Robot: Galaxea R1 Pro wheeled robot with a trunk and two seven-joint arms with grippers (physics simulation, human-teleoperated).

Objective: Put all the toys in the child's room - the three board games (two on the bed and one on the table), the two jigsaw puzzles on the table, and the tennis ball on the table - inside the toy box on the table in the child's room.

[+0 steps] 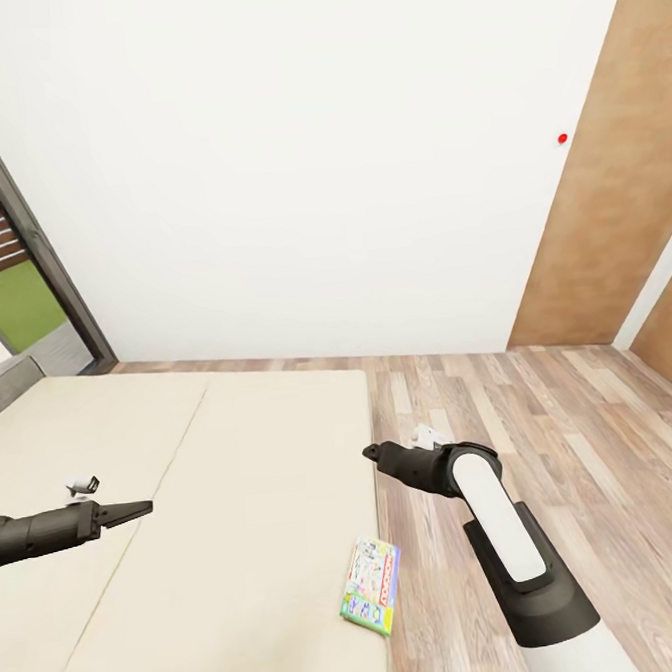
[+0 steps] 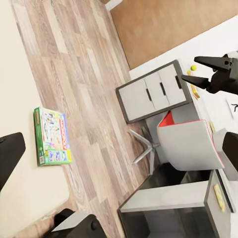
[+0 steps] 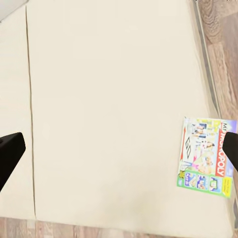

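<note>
One board game, a pale blue-green box with a red band, lies flat on the bed at the mattress's near right edge. It also appears in the left wrist view and the right wrist view. My left gripper hovers open over the mattress, well left of the game. My right gripper is open above the bed's right edge, beyond the game, holding nothing. The left wrist view also catches the right gripper, with the table and a small yellow tennis ball behind it.
Wooden floor runs to the right of the bed, up to a white wall and a brown panel. White drawers sit under the table, with a grey chair beside them. A window is at the far left.
</note>
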